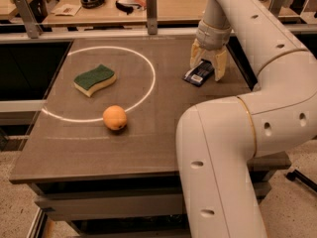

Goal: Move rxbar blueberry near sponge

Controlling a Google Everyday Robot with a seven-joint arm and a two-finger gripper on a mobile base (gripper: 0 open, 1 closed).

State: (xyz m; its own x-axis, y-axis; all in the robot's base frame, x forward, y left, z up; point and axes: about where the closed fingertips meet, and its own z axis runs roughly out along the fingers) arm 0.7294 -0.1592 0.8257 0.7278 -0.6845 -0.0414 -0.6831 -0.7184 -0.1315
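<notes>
The rxbar blueberry point(198, 74), a dark navy bar with a white label patch, lies flat on the table at the right rear. My gripper point(208, 69) points down over it, open, with one tan finger on each side of the bar's far end. The sponge point(94, 79), green on top with a pale yellow body, lies at the left inside a white circle marked on the table, well apart from the bar.
An orange fruit point(115, 117) sits on the circle's front edge. My large white arm point(223, 148) covers the table's right front. The brown table point(89, 152) ends in a drop at the front. Behind a rail point(151, 6) is a cluttered desk.
</notes>
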